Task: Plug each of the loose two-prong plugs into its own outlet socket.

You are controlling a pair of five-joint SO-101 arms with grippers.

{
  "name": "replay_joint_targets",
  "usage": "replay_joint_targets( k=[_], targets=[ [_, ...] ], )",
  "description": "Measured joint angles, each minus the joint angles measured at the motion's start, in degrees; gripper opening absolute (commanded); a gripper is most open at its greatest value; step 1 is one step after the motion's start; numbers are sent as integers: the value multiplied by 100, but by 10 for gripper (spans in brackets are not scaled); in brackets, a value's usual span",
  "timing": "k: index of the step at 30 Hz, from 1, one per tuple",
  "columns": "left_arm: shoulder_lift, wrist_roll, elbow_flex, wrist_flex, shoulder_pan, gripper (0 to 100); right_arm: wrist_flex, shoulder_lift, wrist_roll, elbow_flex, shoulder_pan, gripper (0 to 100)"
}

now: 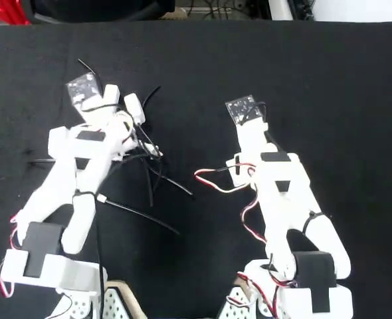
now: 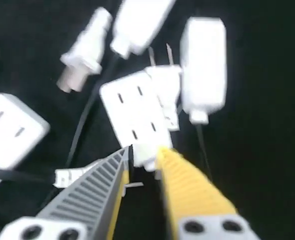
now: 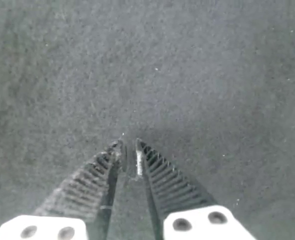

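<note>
My left gripper [image 2: 143,152] is slightly open at the near end of a white outlet block [image 2: 132,112] that has two pairs of slots facing up. A white two-prong plug [image 2: 163,77] lies against that block, prongs pointing away. Around them lie a white adapter [image 2: 203,65], another plug [image 2: 85,47], a third white plug body [image 2: 137,20] and a second outlet block [image 2: 10,127]. From above, the left gripper [image 1: 113,106] sits in this white cluster at the table's left. My right gripper [image 3: 129,147] is shut with nothing in it, low over bare black cloth [image 3: 187,60] mid-table [image 1: 246,109].
Black cables [image 1: 149,174] trail from the cluster toward the middle and front of the black table [image 1: 342,86]. A red and white wire [image 1: 212,179] loops beside the right arm. Open cloth lies to the right and at the back.
</note>
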Motion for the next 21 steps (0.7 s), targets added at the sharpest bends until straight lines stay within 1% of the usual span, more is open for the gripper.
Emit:
replay_joint_targets(
  k=[2, 4, 7, 11, 16, 21],
  targets=[
    [0, 237, -44, 35, -88, 268, 0, 0, 0, 0, 0, 33],
    [0, 484, -79, 97, -114, 281, 0, 0, 0, 0, 0, 33],
    [0, 659, -79, 114, -123, 298, 0, 0, 18, 0, -26, 33],
    [79, 712, -158, 105, -141, 303, 0, 0, 176, 0, -132, 32],
    [114, 712, -185, 105, -413, 300, 0, 0, 176, 0, -132, 32],
    [721, 712, -378, 105, -492, 299, 0, 0, 176, 0, -123, 32]
  ],
)
